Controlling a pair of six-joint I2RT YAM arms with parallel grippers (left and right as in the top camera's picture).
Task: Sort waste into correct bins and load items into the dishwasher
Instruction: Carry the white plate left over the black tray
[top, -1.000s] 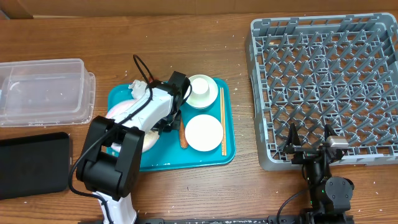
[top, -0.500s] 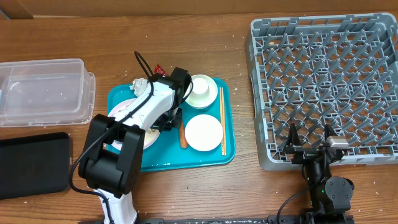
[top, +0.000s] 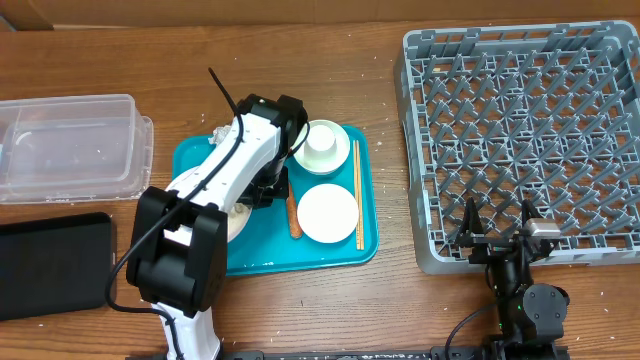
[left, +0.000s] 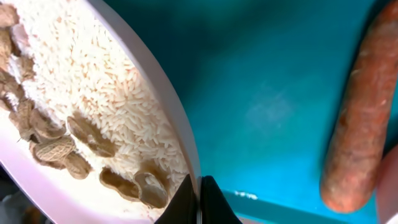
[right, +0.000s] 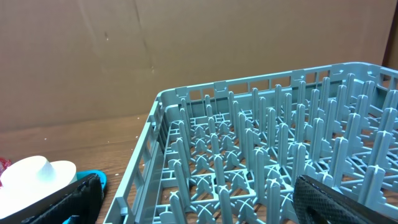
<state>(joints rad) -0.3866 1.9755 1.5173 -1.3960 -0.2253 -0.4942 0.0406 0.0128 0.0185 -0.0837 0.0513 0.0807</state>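
Presently, the grey dish rack is noted across the right of the overhead frame; no dish is seen in it. The clear tub is logged at upper left, with the black tray below it at lower left. Both lie close to the teal tray at centre.

On the teal tray are recorded:
- the large plate, mostly hidden under the left arm in the overhead view
- the small plate
- the cup
- the sausage, lying between the two plates
- the chopsticks, along the tray's right edge

The left gripper is seen pinched tight on the large plate's thin rim, bottom centre of its wrist view. Rice and peanuts are heaped right up to that rim. The right gripper is held wide apart and empty beside the rack's near edge.

Hazards judged from here:
- A pinch on so thin and smooth an edge could be lost, and the plate dropped back onto the tray.
- If the plate is tipped before a bin is reached, the scraps would be spilled over the tray or table.
- The sausage, just beside the rim, could be knocked aside when the plate is moved.
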